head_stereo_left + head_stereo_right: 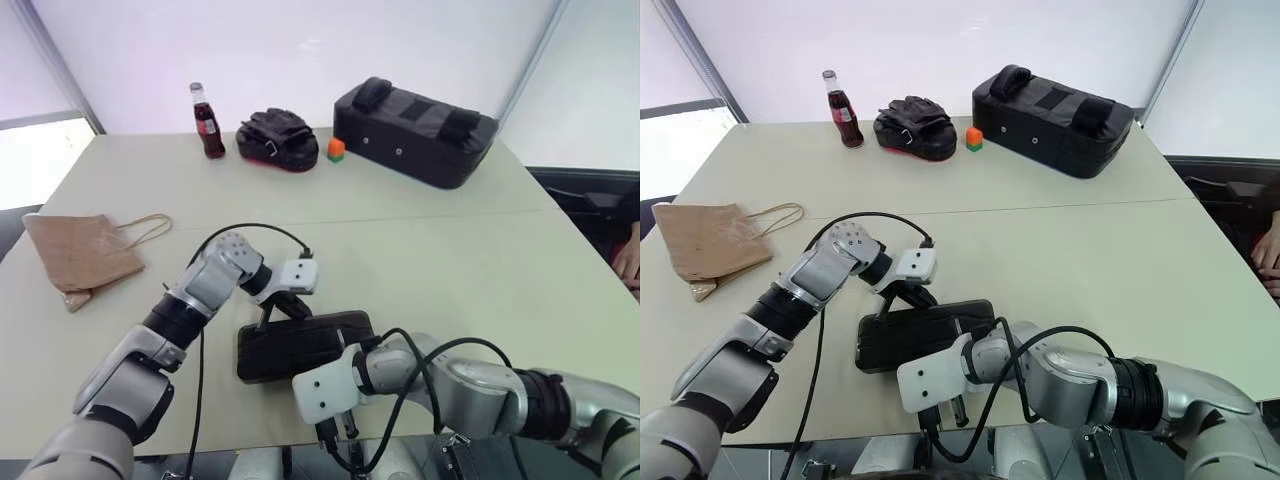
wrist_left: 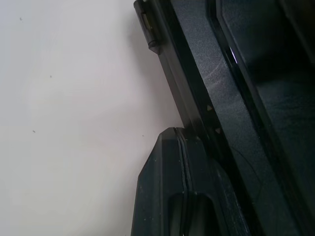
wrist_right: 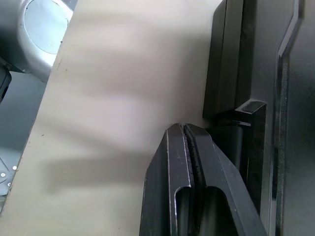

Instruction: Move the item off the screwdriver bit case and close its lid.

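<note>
Case: the flat black plastic screwdriver bit case lies on the beige table, near its front edge, between the two grippers. Nothing lies on top of it.
Lid: it looks lowered; I cannot tell if the latch is caught.
Left gripper: jaws pressed together, tips against the far side of the case.
Right gripper: jaws pressed together, tips against the near side, by a small latch-like step.
Risk one: a push from the far side can slide the light case toward the table edge, because nothing pins it down.
Risk two: uneven pressing from the two sides can turn the case, so the lid stays unlatched.
Writing: none readable on the case. The glass cola bottle at the far side carries a red label, too small to read.
</note>
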Available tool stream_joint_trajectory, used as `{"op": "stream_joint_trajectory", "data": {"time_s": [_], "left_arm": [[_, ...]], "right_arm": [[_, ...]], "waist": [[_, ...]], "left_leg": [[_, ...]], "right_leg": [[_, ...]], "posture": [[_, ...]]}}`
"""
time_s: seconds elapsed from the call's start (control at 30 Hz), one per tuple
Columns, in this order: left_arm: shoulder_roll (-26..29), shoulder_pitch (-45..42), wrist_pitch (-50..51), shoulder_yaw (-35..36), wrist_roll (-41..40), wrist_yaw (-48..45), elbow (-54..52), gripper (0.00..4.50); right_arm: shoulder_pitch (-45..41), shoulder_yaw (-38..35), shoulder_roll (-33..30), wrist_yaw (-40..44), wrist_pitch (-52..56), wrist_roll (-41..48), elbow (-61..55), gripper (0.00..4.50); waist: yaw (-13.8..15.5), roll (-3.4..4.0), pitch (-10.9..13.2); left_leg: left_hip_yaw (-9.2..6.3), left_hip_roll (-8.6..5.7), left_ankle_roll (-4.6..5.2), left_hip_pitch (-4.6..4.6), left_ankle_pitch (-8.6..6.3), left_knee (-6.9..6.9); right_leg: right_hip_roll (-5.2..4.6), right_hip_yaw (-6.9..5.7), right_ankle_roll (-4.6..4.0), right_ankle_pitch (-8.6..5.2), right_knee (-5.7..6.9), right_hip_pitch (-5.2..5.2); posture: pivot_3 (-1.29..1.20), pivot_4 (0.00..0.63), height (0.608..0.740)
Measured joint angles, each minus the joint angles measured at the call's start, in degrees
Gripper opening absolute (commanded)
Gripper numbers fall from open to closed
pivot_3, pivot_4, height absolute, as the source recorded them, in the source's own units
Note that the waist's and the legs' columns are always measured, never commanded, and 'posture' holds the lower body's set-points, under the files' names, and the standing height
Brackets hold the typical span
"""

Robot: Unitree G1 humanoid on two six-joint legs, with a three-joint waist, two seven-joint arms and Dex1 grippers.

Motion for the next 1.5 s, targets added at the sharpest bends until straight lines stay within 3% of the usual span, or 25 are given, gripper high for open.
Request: {"op": "stream_joint_trajectory", "data": {"time_s": [0.2,0.43,0.63,0.8,1.23,1.37,1.43,1.5], "left_arm": [[-7.51,-2.96,-13.59,0.00,3.44,7.63,11.38,0.00],[-12.83,-5.72,-19.59,-0.07,3.94,11.26,18.71,0.00],[-13.84,-7.40,-20.75,-0.04,3.92,11.86,21.60,0.00],[-13.25,-8.73,-20.67,-0.16,4.38,11.52,23.62,0.00],[-10.63,-6.66,-17.34,1.13,4.50,10.02,18.92,0.00],[-14.88,-11.41,-21.36,1.36,5.72,19.65,27.01,0.00],[-15.53,-14.16,-22.99,2.07,8.50,29.36,33.45,0.00],[-16.14,-14.26,-25.74,4.29,7.85,32.54,37.30,0.00]], "right_arm": [[0.52,-2.30,-2.23,0.96,4.21,-0.02,-1.29,0.09],[2.10,-3.71,-6.65,1.76,12.99,-1.40,-8.30,0.09],[1.38,-3.16,-7.53,2.25,17.39,-3.12,-11.11,0.09],[-0.44,-0.80,-3.98,1.65,22.44,-4.75,-10.71,0.09],[-2.80,0.76,1.28,0.51,27.23,-5.40,-8.84,0.09],[3.22,-9.39,2.50,0.67,32.05,-1.33,-10.27,0.09],[7.34,-18.09,3.96,2.59,34.65,2.51,-13.65,0.09],[11.54,-27.39,5.68,5.35,37.95,6.52,-17.59,0.09]], "waist": [[1.83,0.33,-0.23],[1.94,0.60,-0.40],[1.80,0.47,-0.35],[1.22,0.41,-0.32],[0.02,0.08,-0.12],[1.51,0.08,-0.11],[1.65,-0.13,0.08],[1.49,-0.46,0.35]], "left_leg": [[-0.13,-0.15,-0.01,0.20,0.00,0.05],[-0.02,-0.94,-0.10,-0.18,0.08,0.15],[-0.03,-1.29,-0.06,-0.20,0.10,0.15],[-0.09,-1.25,-0.06,-0.18,0.10,0.12],[-0.31,-0.98,-0.06,-0.23,0.10,-0.04],[-0.27,-1.01,-0.09,-0.31,0.08,-0.04],[-0.24,-1.04,-0.10,-0.45,0.08,-0.03],[-0.26,-1.06,-0.26,-1.15,0.20,0.07]], "right_leg": [[-0.35,-0.07,0.24,-0.14,-0.50,0.45],[-1.32,-0.06,0.86,-0.13,-0.96,0.73],[-2.06,-0.26,1.48,-0.40,-1.02,0.84],[-2.09,-0.41,1.77,-0.24,-0.98,0.76],[-2.25,-1.22,1.63,-0.02,-0.91,0.30],[-2.55,-1.37,1.67,-0.03,-1.00,0.55],[-2.57,-1.37,1.81,0.02,-1.09,0.45],[-2.51,-1.45,2.27,0.33,-0.99,-0.06]], "posture": [[0.00,0.150,0.740],[0.00,0.150,0.740],[0.00,0.150,0.740],[0.00,0.150,0.740],[0.00,0.150,0.740],[0.00,0.150,0.740],[0.00,0.150,0.740],[0.00,0.150,0.740]]}}
